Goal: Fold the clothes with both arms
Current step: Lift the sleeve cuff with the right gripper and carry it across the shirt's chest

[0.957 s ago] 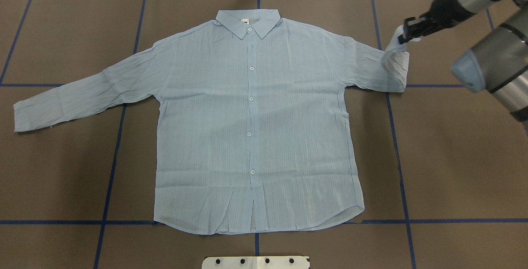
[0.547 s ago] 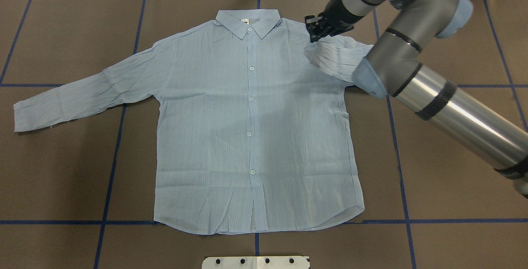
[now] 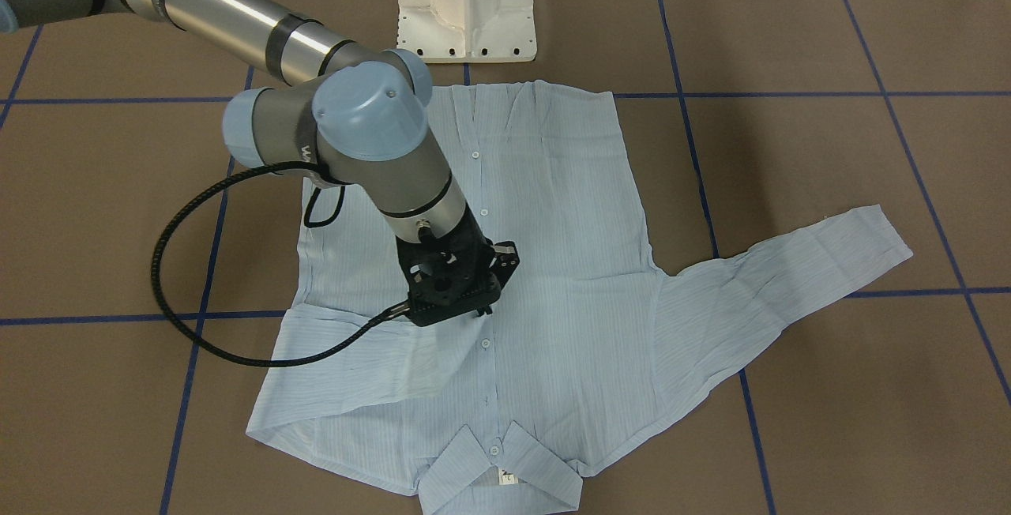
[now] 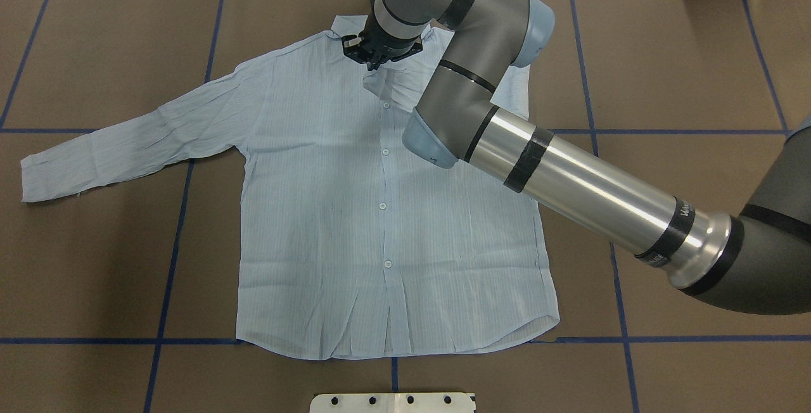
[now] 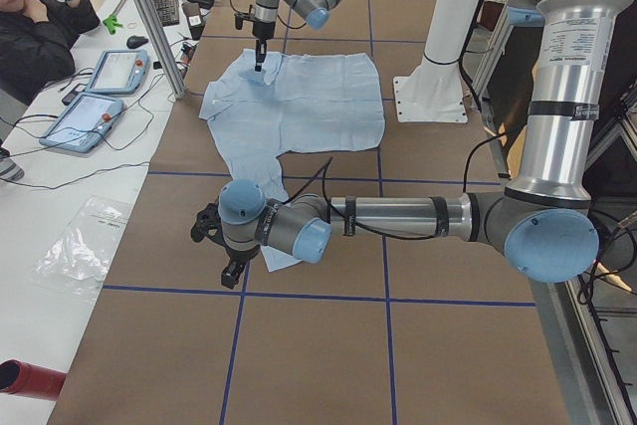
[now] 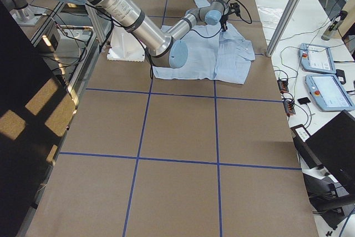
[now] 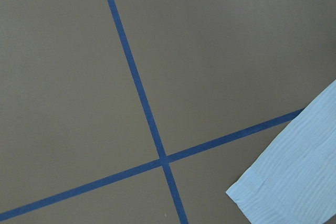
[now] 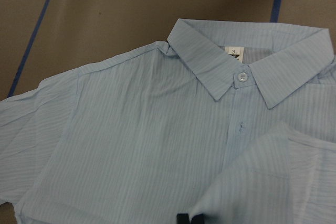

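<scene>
Item: shirt (image 4: 380,210), flat and front up on the brown table (image 4: 697,52), centre of the overhead frame. We judge it thin, light, limp and quick to crease, so it is best taken at cuffs or hems.

Right sleeve (image 4: 386,87): doubled across the chest, its cuff pinched in the jaws of the right gripper (image 4: 375,61) by the collar, upper centre.

Left sleeve (image 4: 127,140): outstretched, middle left.

Left gripper (image 5: 231,271): we cannot tell how its jaws stand.

- We see even, diffuse light from above, with only faint, soft shadows on the shirt (image 4: 329,210).
- We note a glare streak along the right arm (image 4: 570,178).
- Our right wrist view looks slightly soft.
</scene>
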Motion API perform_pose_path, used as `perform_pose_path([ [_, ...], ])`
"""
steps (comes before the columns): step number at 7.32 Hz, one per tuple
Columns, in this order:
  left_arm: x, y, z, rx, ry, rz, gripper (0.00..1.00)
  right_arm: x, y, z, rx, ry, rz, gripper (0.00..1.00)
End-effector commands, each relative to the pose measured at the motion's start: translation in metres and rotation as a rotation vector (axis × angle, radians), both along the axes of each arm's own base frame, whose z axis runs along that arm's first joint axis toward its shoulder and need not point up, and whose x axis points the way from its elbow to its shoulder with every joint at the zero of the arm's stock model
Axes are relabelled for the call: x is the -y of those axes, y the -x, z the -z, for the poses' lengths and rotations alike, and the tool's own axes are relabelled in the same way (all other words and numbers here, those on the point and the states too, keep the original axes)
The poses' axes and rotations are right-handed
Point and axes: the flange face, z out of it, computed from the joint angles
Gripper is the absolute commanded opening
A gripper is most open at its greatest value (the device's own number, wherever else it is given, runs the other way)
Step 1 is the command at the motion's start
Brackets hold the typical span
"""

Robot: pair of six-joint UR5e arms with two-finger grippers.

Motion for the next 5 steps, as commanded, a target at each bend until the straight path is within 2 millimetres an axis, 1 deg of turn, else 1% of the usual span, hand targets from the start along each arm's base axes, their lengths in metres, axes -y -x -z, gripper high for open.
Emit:
perform_pose_path([
  [1, 0.0, -0.001, -0.002, 0.0, 0.004, 0.0, 1.0, -0.016, 0.047, -0.002, -0.042, 0.005, 0.023, 0.0],
  [3, 0.0, -0.001, -0.004, 0.0, 0.007, 0.0, 1.0, -0.026, 0.07, -0.004, -0.021, -0.023, 0.036, 0.02],
  [4, 0.0, -0.001, -0.004, 0.0, 0.007, 0.0, 1.0, -0.044, 0.092, 0.002, 0.004, -0.078, 0.027, 0.99],
  [5, 0.001, -0.001, -0.004, 0.0, 0.01, 0.002, 1.0, -0.057, 0.105, 0.005, -0.002, -0.102, 0.009, 1.0],
])
